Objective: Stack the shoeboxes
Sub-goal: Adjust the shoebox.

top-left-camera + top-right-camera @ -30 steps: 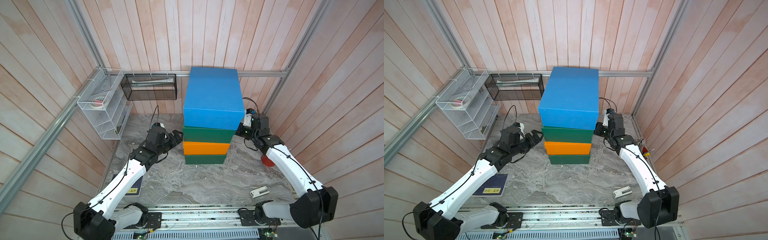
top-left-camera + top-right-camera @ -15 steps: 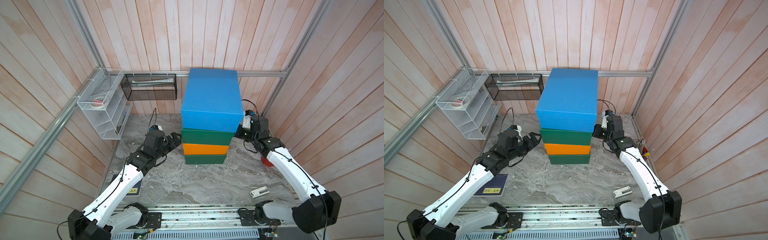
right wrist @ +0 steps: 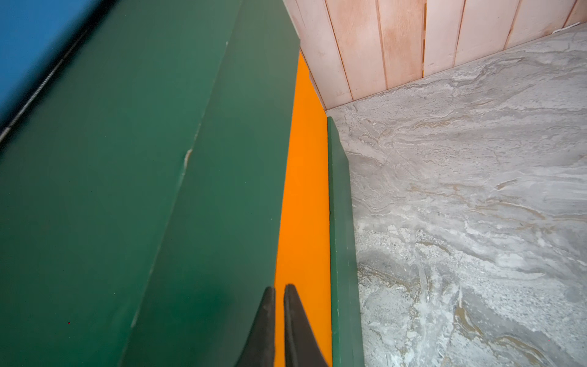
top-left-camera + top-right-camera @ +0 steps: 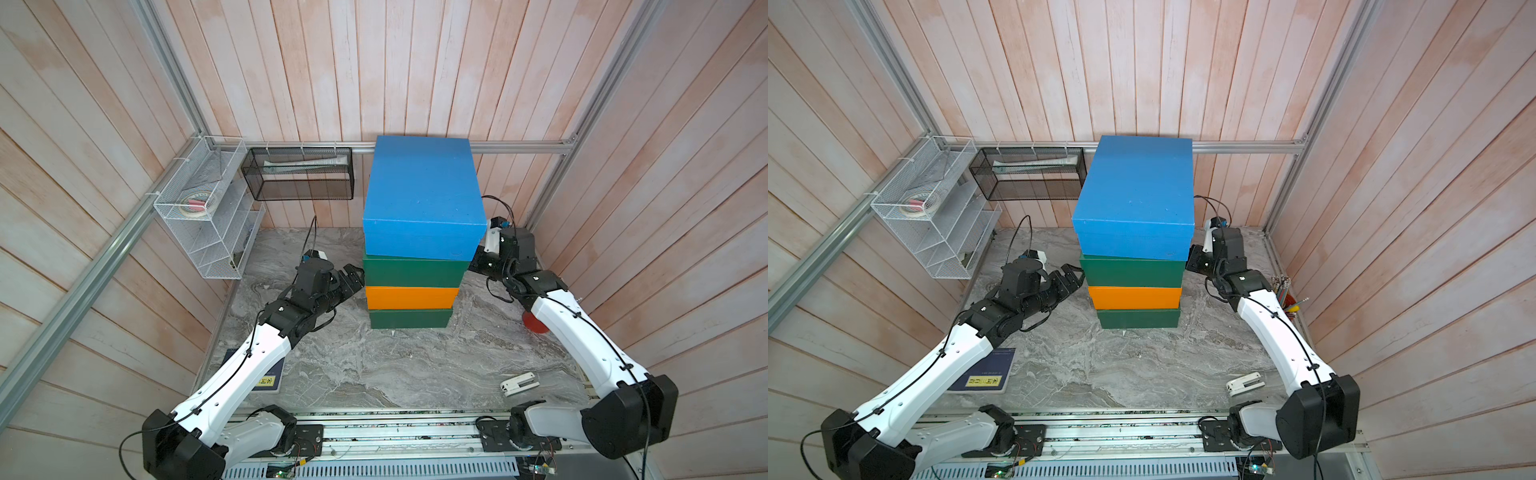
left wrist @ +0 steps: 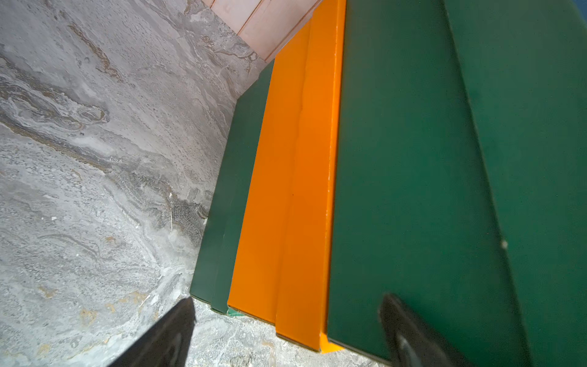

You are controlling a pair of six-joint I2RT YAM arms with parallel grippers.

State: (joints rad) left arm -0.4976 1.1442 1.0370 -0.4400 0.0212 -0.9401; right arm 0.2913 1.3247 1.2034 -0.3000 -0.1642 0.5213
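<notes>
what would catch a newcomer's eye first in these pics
First, the tower of four shoeboxes in the middle of the marbled table: a big blue box on top, sitting slightly askew, over the upper green box, the orange box and the bottom green box. Next, the arms flanking it: the left gripper open beside the stack, the right gripper shut, close to the opposite side.

Right claw (image 3: pixel 279 289): tips vanished behind the blue box (image 4: pixel 422 195) in both top views. In the right wrist view that box was just a blurred corner, cut by the edge. A red thing (image 4: pixel 534 326) peeked from under the right arm, too hidden to name. The booklet (image 4: pixel 270 380) lay half covered by the left arm.
</notes>
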